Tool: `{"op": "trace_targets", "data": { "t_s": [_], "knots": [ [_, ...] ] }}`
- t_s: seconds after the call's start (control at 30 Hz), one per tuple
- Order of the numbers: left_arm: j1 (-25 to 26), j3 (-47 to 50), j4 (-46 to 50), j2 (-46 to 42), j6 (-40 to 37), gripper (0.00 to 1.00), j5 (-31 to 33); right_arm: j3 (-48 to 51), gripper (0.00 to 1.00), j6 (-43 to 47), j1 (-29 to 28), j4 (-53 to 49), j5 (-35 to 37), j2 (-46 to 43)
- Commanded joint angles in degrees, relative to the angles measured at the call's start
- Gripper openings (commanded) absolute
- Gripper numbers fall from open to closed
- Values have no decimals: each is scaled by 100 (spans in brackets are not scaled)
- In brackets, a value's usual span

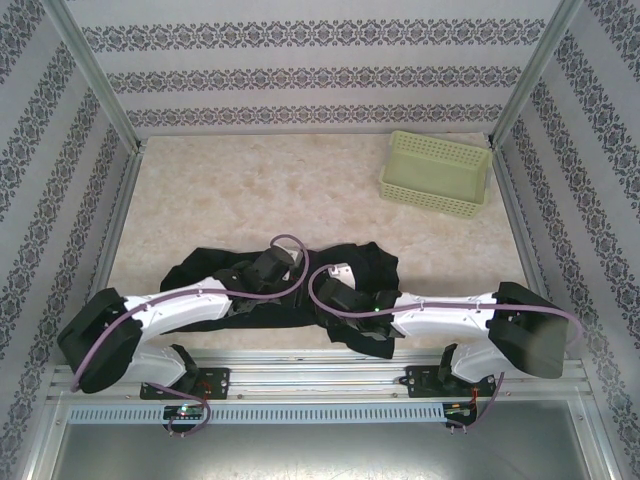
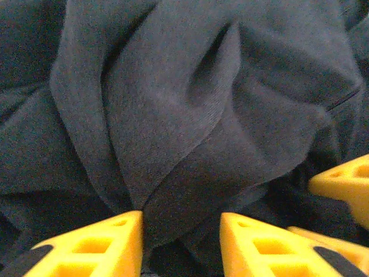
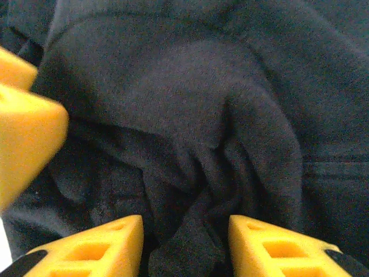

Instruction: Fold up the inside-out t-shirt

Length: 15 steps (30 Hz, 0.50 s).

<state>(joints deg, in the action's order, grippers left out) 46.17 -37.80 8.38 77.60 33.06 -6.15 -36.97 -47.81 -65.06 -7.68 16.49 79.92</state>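
Inside-out t-shirt (image 1: 200, 268), beige table (image 1: 250, 190), patterned walls (image 1: 300, 80)

The top camera looks down from behind the arms over the whole surface (image 1: 260, 190). Wrist cameras peer past their fingers (image 2: 92, 248), very close to the t-shirt (image 1: 200, 268) all views share.

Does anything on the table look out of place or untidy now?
The black t-shirt lies bunched and creased at the near edge of the table, not flat. The green basket sits slightly askew in the far right corner.
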Motion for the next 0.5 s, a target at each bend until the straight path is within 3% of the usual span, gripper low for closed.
{"op": "trace_targets", "data": {
  "t_s": [0.0,0.27,0.47],
  "knots": [
    [135,-121,172,141,34,33,-145,-309,45,17,41,-353,300,-29],
    [226,150,-314,-150,100,6,-317,-584,46,-6,301,-456,87,505],
    [225,565,-997,-660,239,0,-527,-621,43,1,406,-301,-51,724]
  ]
}}
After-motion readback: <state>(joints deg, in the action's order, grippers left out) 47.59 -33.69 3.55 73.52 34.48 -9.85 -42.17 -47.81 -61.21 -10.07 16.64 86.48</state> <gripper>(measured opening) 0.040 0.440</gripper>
